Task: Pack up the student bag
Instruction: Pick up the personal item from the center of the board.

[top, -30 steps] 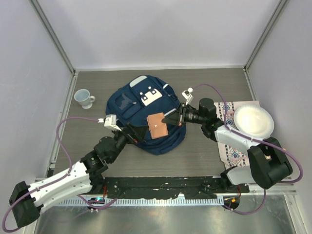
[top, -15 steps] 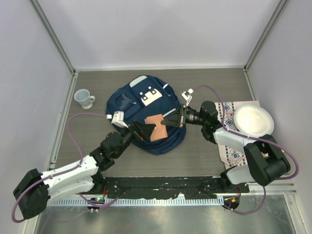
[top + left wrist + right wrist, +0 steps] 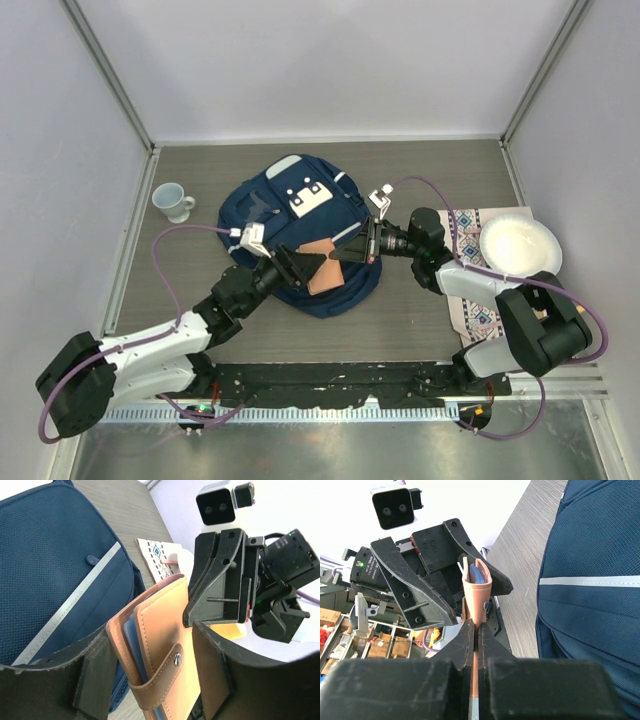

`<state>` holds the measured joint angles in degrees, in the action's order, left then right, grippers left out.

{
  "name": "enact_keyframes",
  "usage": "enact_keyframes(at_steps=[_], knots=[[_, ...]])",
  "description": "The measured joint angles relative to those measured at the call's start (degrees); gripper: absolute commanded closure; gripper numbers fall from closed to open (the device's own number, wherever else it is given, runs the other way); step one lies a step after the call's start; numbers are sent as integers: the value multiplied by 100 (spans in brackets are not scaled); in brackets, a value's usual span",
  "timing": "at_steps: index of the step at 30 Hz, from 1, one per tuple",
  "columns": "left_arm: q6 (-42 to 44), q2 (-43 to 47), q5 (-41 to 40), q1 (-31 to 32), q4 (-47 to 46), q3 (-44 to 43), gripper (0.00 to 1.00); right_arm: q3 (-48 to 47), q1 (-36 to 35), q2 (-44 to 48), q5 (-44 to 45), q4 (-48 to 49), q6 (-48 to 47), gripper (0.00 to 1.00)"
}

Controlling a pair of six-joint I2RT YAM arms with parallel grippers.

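Grey wood-grain table [image 3: 430, 330] inside pale walls carried the student bag [image 3: 262, 208], a large navy fabric backpack. It lay flat at the middle, front face up, beneath both grippers.

The step in hand looked like a handover. The right gripper [image 3: 338, 255] was clamped on one edge of a tan leather snap-tab wallet [image 3: 325, 280], held on edge above the bag. The left gripper [image 3: 305, 268] had a finger at each broad face; whether they already pressed, I could not tell.

Next, I judged, the left needed a firm hold before the right let go, then an open pocket.

The bag showed thin white stripes, a white patch with two dark marks, and front pockets. No open compartment could be made out.
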<state>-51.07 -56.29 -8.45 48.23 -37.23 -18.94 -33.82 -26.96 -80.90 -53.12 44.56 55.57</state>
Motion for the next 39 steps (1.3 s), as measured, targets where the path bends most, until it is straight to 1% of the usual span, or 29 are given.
enact_keyframes(at_steps=[1,2,3,4,5,6,7,8,10,11,14,18,20,25,28,32,39], knots=[[-17,-46,59,0,-33,-20,47,0,0,0,-2,-2,-13,94],[-28,-83,92,0,-57,-37,55,0,0,0,0,-7,-33,90],[-31,-111,122,-2,-76,-46,60,0,0,0,4,-22,-74,83],[-55,-129,146,-4,-87,-46,69,0,0,0,11,-68,-125,79],[-76,-138,162,-11,-87,-46,72,0,0,2,37,-153,-181,68],[-92,-142,168,-17,-87,-46,74,-2,0,2,76,-245,-254,61],[-103,-142,177,-26,-90,-46,80,-4,0,4,122,-380,-337,55],[-105,-140,184,-28,-90,-46,81,-4,-4,17,197,-538,-446,44],[-107,-133,160,-35,-66,-46,81,-15,-7,98,404,-944,-691,37],[-103,-114,140,-35,-46,-44,81,-15,-9,166,520,-1139,-778,32],[-107,83,-13,-35,79,-13,82,-24,-9,487,968,-1805,-1189,28],[-105,671,-354,-35,297,184,83,-20,-9,960,1373,-2459,-1547,28],[-103,975,-511,-35,372,310,87,31,-9,1093,1357,-2498,-1585,27],[-42,1344,-586,-76,601,417,89,492,-11,1110,1003,-2063,-1364,28],[96,1279,-365,-118,789,350,91,651,-33,1001,763,-1801,-1202,28],[205,901,136,-197,822,162,91,612,-96,844,417,-1480,-1163,28],[149,155,1235,-446,262,90,92,435,-229,623,50,-1272,-1182,31]])
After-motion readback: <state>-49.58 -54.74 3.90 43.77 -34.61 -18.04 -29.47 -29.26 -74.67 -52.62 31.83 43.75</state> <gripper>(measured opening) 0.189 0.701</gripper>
